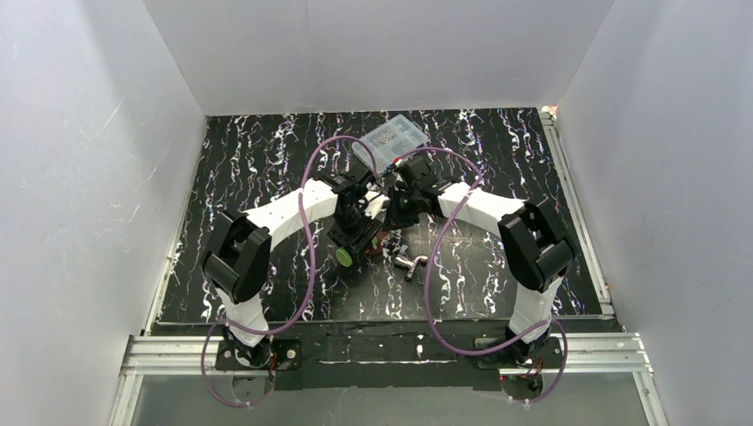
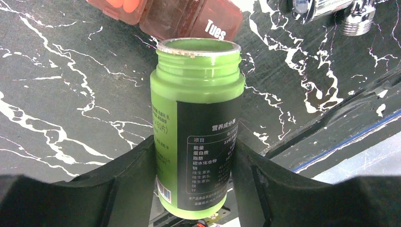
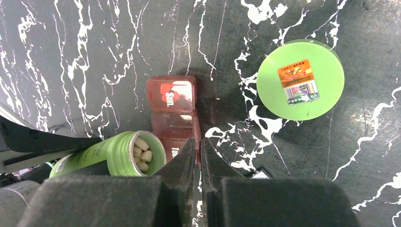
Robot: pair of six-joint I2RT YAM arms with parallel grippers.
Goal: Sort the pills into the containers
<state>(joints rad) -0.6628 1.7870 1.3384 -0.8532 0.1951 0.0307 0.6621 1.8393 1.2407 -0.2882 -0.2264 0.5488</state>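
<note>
Bottle (image 2: 198,118) uncapped, red organizer (image 3: 171,94) beside, cap (image 3: 300,86) apart

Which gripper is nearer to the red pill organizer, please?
Right gripper: its shut jaws reach the organizer. Left gripper: farther back, gripping the green bottle whose mouth faces the organizer.

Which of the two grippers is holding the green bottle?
The left gripper: its fingers clasp the open green bottle by its sides. The right gripper is shut, its tips at the red pill box.
</note>
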